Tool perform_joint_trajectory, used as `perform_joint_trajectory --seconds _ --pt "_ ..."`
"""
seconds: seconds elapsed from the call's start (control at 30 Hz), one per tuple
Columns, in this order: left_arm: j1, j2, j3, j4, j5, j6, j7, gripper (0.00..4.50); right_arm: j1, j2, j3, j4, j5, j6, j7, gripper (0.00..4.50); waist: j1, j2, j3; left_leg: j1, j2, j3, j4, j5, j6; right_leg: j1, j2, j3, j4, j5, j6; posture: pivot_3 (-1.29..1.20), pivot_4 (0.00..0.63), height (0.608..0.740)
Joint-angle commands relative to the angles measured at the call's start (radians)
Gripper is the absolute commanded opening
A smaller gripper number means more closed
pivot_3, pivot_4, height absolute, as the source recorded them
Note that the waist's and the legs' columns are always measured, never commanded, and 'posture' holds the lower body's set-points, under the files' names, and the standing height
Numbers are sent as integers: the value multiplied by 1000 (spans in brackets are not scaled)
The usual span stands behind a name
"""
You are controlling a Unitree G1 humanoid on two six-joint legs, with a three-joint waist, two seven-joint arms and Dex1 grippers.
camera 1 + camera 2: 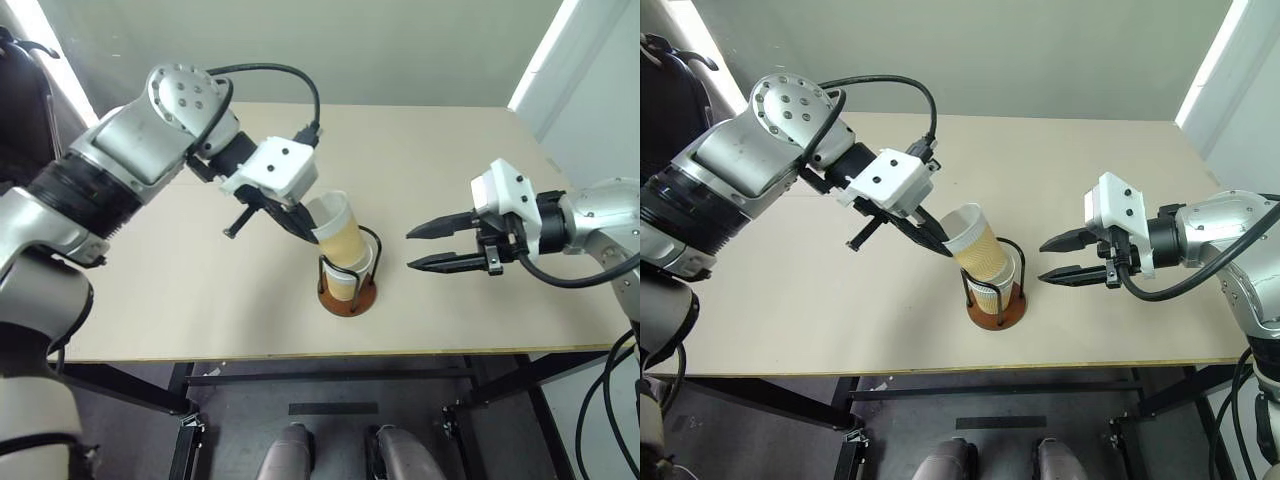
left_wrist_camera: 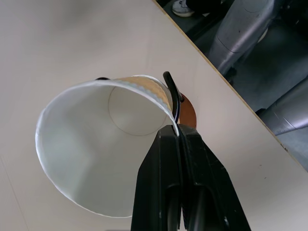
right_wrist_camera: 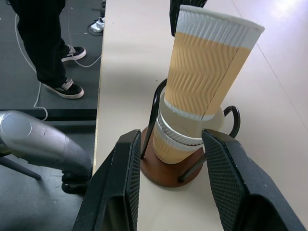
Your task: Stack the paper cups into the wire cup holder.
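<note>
Last cup going in crooked

Left pincer clamped on tilted cup; could snag holder (right pincer, at 3 o'clock, apart).

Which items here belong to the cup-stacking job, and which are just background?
Job:
- paper cup, tilted, pinched at its rim by the shut left pincer, its bottom entering the stack
- cups already nested in the wire cup holder
- right pincer, open beside the holder, holding nothing

Background:
- table
- person's legs and shoes beside the table
</note>
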Motion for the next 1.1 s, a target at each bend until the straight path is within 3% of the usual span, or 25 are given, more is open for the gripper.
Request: perform_joint_trajectory --seconds 0.03,0.3,0.33,0.43,0.77,0.93,1.1 --pt "-37 -9 -8 19 -2 -28 -35 26 -2 -2 -12 -13 -2 -12 -7 1971 -1 0 0 0 0 0 0 0 0 0 0 0 0 0 0 0 150 740" --pt "-60 -60 -74 64 13 -66 -35 26 10 -10 -18 -13 -5 -11 -14 1971 1 0 0 0 0 0 0 0 0 0 0 0 0 0 1 0 150 740" --pt "-65 -66 -77 71 15 -70 -35 200 12 -11 -19 -13 -5 -11 -14 1971 1 0 0 0 0 0 0 0 0 0 0 0 0 0 1 0 150 740" --pt "-74 -85 -79 93 33 -90 -35 909 12 -14 -20 -11 -4 -10 -15 1971 2 0 0 -1 0 0 0 0 0 0 0 0 0 0 1 0 150 740" --pt "-75 -146 -15 163 56 -103 -35 4484 8 -17 -14 4 -11 -19 -6 1971 5 0 0 -1 0 0 0 -1 0 0 0 0 -1 0 2 0 150 740" --pt "-24 -219 186 241 111 -41 -23 4484 10 -8 -9 27 -30 -44 -6 1971 6 0 0 -2 0 0 1 -1 1 0 0 0 -1 1 2 0 150 740" --pt "92 -250 432 312 207 54 269 4484 -15 101 9 210 -128 -139 -115 1971 -3 0 0 1 0 0 1 -1 1 2 0 1 0 1 3 0 150 740"
